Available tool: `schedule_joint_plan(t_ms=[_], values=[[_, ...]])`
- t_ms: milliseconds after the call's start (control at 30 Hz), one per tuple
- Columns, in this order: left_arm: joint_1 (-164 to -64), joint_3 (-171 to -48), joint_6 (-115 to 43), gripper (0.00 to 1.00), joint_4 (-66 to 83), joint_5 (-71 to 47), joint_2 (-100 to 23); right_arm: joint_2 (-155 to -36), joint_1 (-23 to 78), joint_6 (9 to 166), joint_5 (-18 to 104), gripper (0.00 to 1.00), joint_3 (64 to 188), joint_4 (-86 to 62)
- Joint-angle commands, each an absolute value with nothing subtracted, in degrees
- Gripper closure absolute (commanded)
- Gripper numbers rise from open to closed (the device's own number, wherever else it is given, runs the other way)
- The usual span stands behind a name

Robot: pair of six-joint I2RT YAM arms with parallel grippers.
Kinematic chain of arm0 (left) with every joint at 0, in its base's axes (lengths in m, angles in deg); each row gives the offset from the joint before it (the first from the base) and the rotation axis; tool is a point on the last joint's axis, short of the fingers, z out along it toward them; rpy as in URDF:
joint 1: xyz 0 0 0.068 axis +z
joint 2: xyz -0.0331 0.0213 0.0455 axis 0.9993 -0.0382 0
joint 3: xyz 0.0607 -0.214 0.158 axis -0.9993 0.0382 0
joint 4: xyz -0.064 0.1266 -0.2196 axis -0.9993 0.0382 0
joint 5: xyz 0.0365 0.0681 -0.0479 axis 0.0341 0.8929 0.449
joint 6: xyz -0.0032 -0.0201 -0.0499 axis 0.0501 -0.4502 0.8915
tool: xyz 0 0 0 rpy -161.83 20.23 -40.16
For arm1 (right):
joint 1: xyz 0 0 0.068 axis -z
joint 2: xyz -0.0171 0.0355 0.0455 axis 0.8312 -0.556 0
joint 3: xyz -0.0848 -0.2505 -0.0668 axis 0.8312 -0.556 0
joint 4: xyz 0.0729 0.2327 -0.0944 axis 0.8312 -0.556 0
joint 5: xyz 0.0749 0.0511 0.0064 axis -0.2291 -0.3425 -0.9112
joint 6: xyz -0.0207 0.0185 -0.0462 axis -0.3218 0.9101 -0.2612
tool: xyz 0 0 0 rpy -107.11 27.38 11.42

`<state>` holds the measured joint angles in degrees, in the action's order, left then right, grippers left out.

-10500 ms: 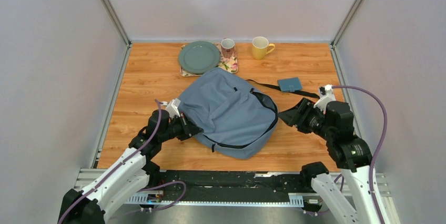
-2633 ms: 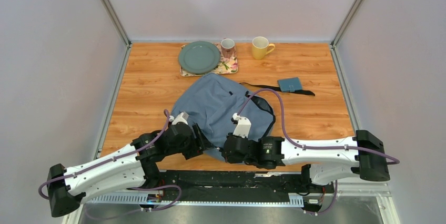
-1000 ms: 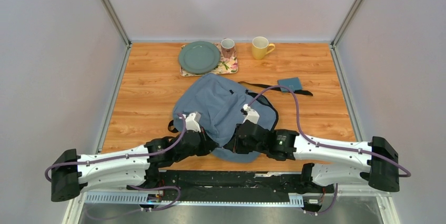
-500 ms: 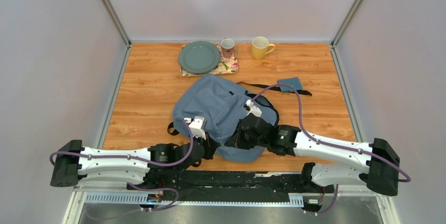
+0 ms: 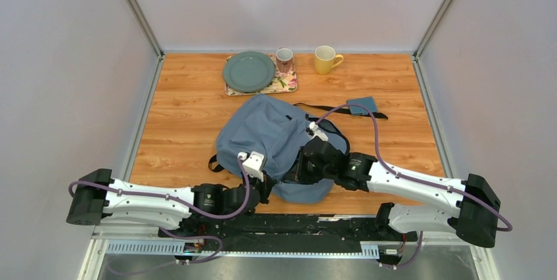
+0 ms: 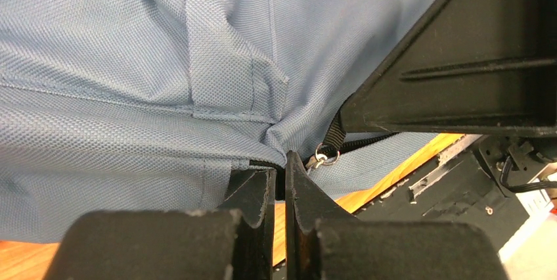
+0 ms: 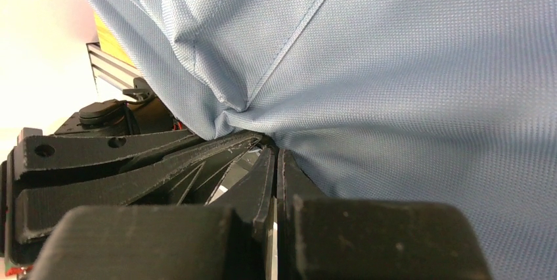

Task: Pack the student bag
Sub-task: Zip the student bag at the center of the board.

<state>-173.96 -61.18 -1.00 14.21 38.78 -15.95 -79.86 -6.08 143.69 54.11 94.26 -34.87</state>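
Now left gripper [image 6: 280, 169] and right gripper [image 7: 274, 156] pinch the student bag [image 5: 269, 132].

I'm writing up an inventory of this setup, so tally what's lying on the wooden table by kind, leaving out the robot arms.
Student bag: 1
Plate: 1
Mugs: 2, the patterned mug and the yellow mug
Floral tray: 1
Teal case: 1
Total: 6
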Motion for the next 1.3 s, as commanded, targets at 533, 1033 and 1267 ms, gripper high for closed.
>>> schedule_joint_plan(t_ms=[533,1033,1267], values=[[-177.8,-56.6,-5.4,0.88,23.8,40.0,-6.6,-71.0,0.1,137.4,56.7,1.0,90.7,-33.1],[-174.6,-56.1,22.7,0.18,36.0,40.0,5.9,-70.4,-5.7,130.3,48.3,1.0,84.6,-24.5],[-167.4,-64.4,26.7,0.18,38.6,31.3,1.9,-71.4,-11.8,129.0,51.6,1.0,85.6,-23.5]])
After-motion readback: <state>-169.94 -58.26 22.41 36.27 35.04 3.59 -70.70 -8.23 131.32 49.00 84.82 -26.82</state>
